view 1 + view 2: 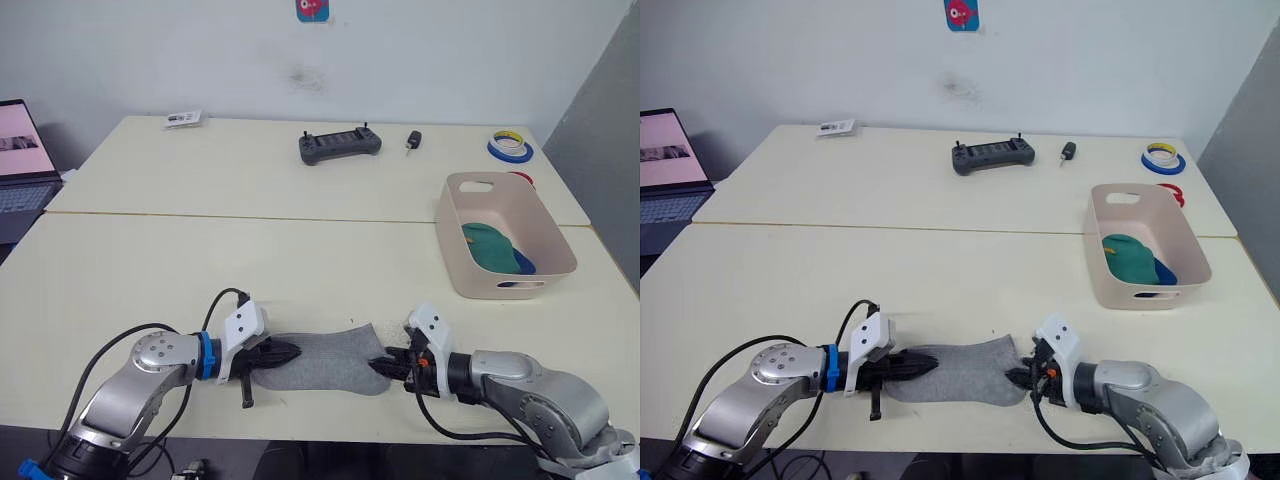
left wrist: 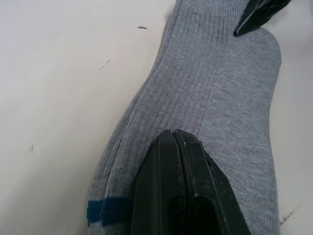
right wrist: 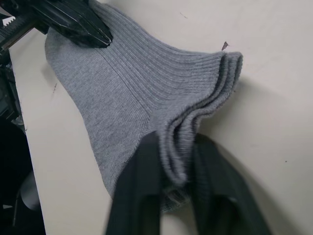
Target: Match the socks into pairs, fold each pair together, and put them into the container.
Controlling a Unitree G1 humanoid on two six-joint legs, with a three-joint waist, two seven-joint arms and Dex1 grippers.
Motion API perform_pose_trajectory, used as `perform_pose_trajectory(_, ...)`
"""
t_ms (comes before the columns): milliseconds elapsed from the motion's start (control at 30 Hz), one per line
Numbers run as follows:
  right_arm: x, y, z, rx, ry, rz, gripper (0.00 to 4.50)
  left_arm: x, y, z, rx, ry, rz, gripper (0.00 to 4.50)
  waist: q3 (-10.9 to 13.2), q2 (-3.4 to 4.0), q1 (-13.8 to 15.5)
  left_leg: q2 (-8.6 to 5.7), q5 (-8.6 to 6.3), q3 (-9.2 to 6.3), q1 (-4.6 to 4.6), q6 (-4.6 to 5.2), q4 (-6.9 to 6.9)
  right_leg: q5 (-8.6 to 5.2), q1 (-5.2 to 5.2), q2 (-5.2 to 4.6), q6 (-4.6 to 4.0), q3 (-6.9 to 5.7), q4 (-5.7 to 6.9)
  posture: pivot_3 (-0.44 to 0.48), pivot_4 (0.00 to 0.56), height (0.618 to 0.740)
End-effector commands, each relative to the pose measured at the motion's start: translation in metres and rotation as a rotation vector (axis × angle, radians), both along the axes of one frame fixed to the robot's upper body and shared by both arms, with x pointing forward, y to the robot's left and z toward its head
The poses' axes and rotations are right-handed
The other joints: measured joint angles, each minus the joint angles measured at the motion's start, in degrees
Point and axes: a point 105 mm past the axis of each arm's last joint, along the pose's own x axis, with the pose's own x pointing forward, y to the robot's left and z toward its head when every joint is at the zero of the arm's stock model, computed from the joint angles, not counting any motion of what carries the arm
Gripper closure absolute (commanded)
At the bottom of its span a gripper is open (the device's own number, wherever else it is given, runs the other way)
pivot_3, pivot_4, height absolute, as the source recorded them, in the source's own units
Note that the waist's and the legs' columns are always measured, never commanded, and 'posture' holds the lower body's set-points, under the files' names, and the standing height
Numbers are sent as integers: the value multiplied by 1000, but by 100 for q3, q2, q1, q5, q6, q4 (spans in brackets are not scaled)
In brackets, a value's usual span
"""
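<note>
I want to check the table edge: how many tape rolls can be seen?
2: a yellow tape roll and a larger blue one, together at the far right corner of the table.

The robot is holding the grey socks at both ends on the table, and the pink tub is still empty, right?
Not quite. The tub is not empty: the left eye view shows a green sock and a blue sock already lying inside it. The rest is right: the left gripper and the right gripper hold the grey socks at opposite ends on the table.
</note>
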Motion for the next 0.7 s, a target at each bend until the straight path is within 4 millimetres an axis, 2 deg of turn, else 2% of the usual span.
perform_pose_trajectory(33, 11, -15, 15, 17, -36, -25, 4462, 5, -10, 21, -37, -68, -13, 4500, 1, 1, 3, 0, 0, 1, 0, 0, 0, 0, 0, 0, 0, 1, 0, 0, 150, 740)
perform_pose_trajectory(200, 20, -43, 26, -11, -34, -41, 4462, 6, -34, 34, -85, -83, -68, 4500, 2, -2, 13, -7, 0, 2, -5, 0, 4, 0, 1, 0, 0, -2, -1, 0, 150, 740)
perform_pose_trajectory(300, 19, -49, 29, -27, -28, -24, 4462, 8, -45, 29, -86, -67, -92, 4500, 2, -2, 7, -3, 0, 1, -4, 0, 3, 0, 0, 4, 0, 0, -1, 0, 150, 740)
perform_pose_trajectory(500, 15, -44, 31, -30, -35, 17, 4462, 20, -57, 3, -49, -32, -79, 4500, 2, -2, -3, -2, 0, 2, -5, 1, 3, 0, -2, 19, 0, 2, 0, 0, 150, 740)
perform_pose_trajectory(700, 9, -31, 47, -35, -73, 100, 4462, 18, -52, -14, -16, -5, -72, 4500, 2, -1, 1, -3, 0, 2, -3, 0, 4, 0, 1, 18, 0, 3, 1, 0, 150, 740)
